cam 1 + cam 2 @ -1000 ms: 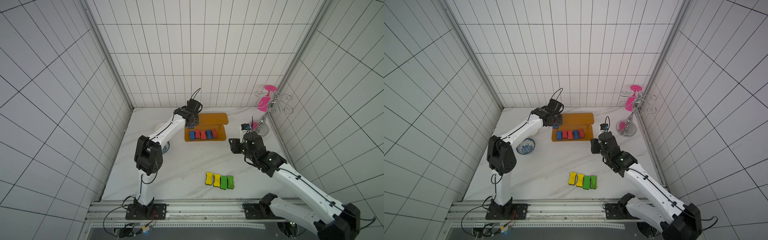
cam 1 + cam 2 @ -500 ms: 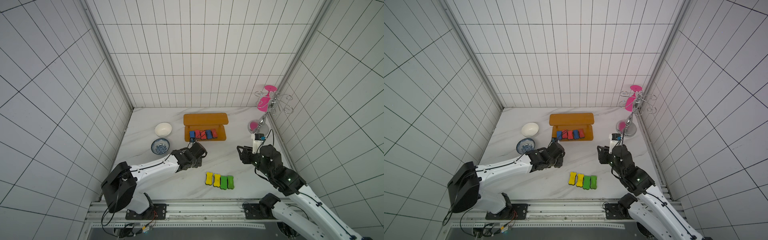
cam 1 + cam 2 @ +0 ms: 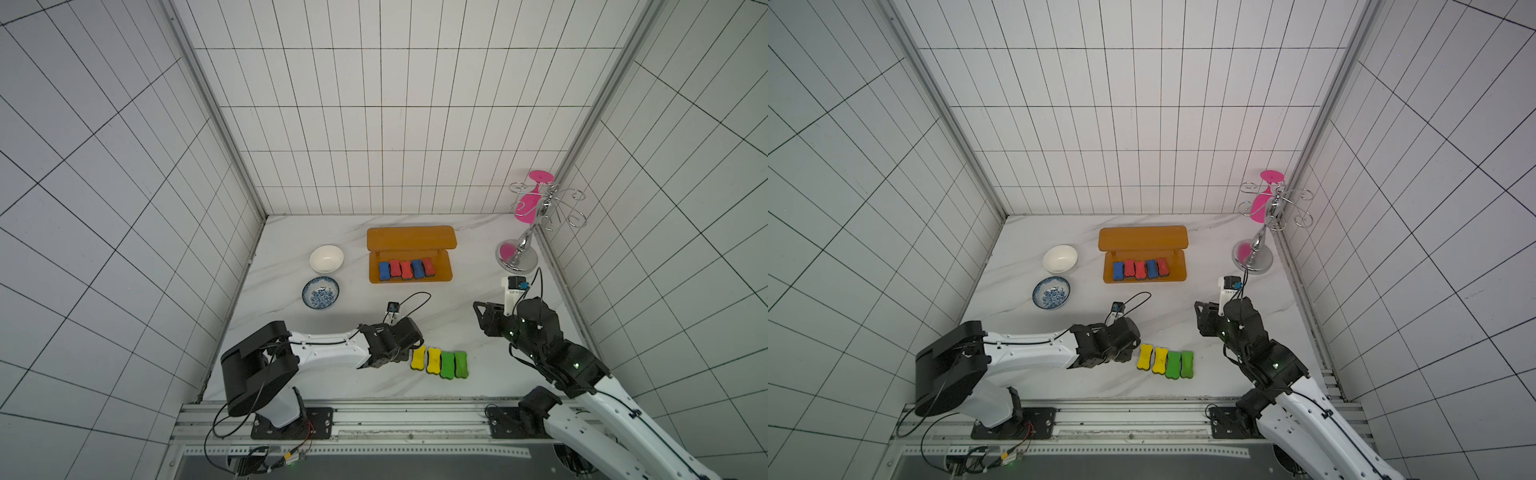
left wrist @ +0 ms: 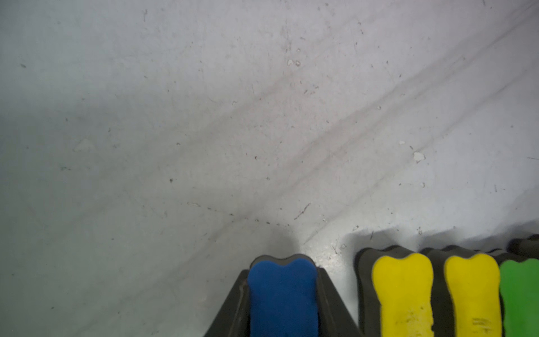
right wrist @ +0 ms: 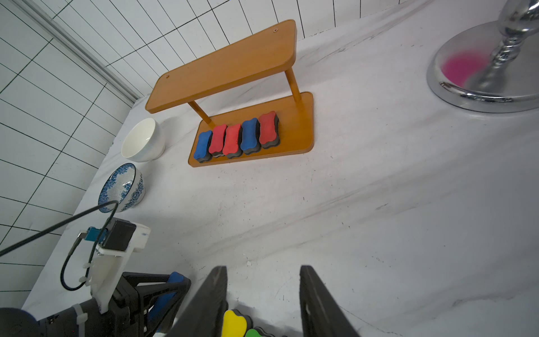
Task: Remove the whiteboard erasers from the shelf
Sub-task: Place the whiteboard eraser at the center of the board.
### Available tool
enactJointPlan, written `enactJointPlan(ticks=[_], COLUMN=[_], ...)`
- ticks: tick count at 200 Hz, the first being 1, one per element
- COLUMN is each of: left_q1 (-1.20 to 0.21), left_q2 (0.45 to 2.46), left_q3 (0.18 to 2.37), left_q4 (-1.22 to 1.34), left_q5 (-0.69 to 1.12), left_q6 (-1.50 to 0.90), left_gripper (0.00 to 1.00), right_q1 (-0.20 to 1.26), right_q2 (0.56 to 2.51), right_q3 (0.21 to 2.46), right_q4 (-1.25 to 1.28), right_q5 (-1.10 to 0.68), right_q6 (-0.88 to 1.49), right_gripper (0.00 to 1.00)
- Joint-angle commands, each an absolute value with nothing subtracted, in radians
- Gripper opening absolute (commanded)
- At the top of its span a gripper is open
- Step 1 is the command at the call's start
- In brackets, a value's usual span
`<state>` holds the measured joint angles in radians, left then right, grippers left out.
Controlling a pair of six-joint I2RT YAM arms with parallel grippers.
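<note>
The orange-brown shelf (image 3: 411,238) stands at the back of the table, its top board bare. Several whiteboard erasers, red (image 3: 406,269) and blue (image 5: 250,134), stand side by side on its lower board (image 5: 294,128). Two yellow erasers (image 3: 418,357) and two green ones (image 3: 447,364) lie in a row near the front. My left gripper (image 4: 282,268) is shut on a blue eraser (image 4: 282,297), low over the table just left of that row. My right gripper (image 5: 264,271) hangs open and empty to the right of the row, facing the shelf.
A white bowl (image 3: 326,257) and a blue patterned bowl (image 3: 320,292) sit left of the shelf. A silver wire rack (image 3: 517,259) with a pink glass (image 3: 528,203) stands in the back right corner, close to the side wall.
My left arm has swung from the shelf's top board down to the front, carrying the blue eraser to the row's left end. My right arm has drawn back toward the front right.
</note>
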<state>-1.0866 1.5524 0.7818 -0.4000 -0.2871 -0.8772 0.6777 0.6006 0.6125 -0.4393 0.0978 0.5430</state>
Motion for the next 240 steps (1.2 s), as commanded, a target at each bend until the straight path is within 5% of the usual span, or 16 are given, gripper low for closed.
enactJointPlan(ticks=[1,82,158,240], left_q1=[-1.100,-1.149,-1.161,-1.063], left_q2=[1.560,1.577,1.489,1.348], left_q3=[0.778,0.765,0.775,0.762], left_q4=[-0.378,-0.380,-0.450,-0.490], left_q5=[-0.299,-0.344,-0.409,-0.365], left_q6=[-0.904,-0.931,-0.949,-0.892], left_gripper=[0.32,0.53,0.59,0.57], right_q1=[0.671,0.670,0.670,0.677], right_q2=[0.605,0.612,0.669,1.195], right_q3=[0.606,0.580,0.566,0.678], right_q4=[-0.442,-0.418,-0.395,-0.290], right_q5=[0.087,0.081,0.046,-0.215], right_q6=[0.552,0.568,0.554,0.440], right_gripper=[0.44,0.44,0.45,0.37])
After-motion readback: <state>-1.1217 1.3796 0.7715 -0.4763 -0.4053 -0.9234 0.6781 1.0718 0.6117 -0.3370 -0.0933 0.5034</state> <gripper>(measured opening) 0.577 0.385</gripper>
